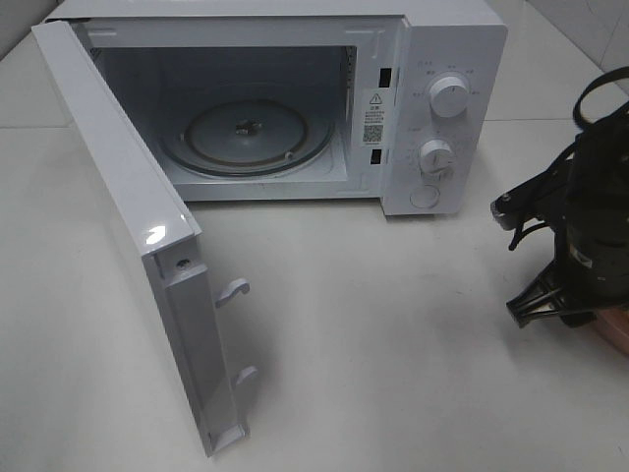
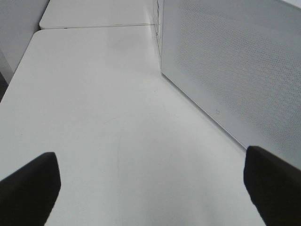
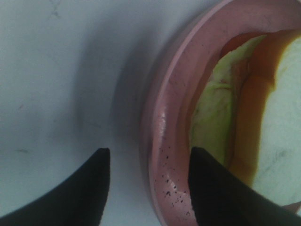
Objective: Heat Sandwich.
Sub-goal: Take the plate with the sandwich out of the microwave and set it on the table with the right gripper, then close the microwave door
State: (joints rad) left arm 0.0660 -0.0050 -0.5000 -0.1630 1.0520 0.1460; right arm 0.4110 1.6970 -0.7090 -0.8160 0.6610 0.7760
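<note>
The right end effector (image 3: 148, 186) is hanging over the rim of the pink plate (image 3: 162, 136), jaws parted with one finger outside the rim and one inside, straddling it but not clamped. The sandwich (image 3: 282, 127) is sitting on that plate at the far right of the table (image 1: 393, 344), almost out of the overhead shot. The left end effector (image 2: 150, 188) is spread wide over bare table beside the microwave's open door, holding nothing.

The risk, I'd say, is the plate: a grip on one edge only could let it tip, sliding the sandwich off. The inner finger is also sitting close to the lettuce (image 3: 214, 117) and could snag the filling. The open microwave door (image 1: 138, 246) is another thing a swinging plate might clip.

The sandwich is lying flat, layered cut edge facing the end effector; its long axis I can't tell from here.
</note>
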